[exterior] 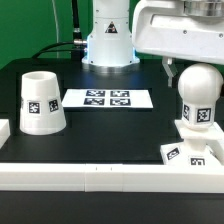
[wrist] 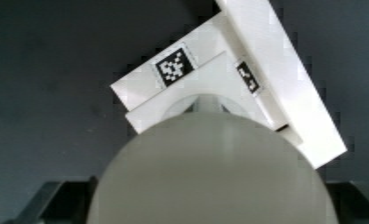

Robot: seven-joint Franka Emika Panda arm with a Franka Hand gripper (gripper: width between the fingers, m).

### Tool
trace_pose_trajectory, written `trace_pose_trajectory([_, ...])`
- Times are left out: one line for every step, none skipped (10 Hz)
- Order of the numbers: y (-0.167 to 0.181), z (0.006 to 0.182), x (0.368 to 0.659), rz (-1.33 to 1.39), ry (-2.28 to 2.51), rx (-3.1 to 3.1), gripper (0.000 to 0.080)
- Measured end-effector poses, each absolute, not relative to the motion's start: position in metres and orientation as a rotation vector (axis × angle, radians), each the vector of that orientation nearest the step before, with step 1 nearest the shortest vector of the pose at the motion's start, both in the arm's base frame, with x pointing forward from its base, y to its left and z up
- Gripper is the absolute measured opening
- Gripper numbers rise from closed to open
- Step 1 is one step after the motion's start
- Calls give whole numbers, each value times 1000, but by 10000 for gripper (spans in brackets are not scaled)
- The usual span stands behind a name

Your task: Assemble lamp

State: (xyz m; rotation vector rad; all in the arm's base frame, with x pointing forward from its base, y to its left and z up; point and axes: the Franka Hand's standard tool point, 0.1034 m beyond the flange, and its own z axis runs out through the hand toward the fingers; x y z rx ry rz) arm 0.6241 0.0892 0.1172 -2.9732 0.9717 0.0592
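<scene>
Bulb stands upright on the square base, at the exterior view's right. My gripper has one finger on each side of its round head; I cannot tell whether they press it. Shade stands well apart.

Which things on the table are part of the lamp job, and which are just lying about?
Job parts:
- shade
- bulb, standing on its stem
- base, under the bulb

Not part of it:
- marker board
- white border rail along the front edge
</scene>
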Motion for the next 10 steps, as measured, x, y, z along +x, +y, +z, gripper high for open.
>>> trace_pose_trajectory([88, 117, 625, 84, 1156, -2873, 577])
trace_pose_trajectory([86, 116, 626, 94, 1285, -2801, 577])
trace_pose_trajectory([86, 115, 626, 101, 1372, -2753, 577])
trace_pose_trajectory([87, 115, 626, 118, 1505, -2669, 577])
trace_pose_trajectory([87, 115, 627, 133, 1611, -2592, 577])
trace_pose_trajectory([87, 115, 628, 145, 1698, -2524, 577])
trace_pose_trajectory([87, 115, 628, 164, 1820, -2426, 577])
trace_pose_trajectory([87, 115, 628, 182, 1906, -2347, 577])
trace_pose_trajectory([87, 115, 629, 193, 1940, -2310, 577])
trace_pose_trajectory([88, 115, 629, 204, 2017, -2240, 577])
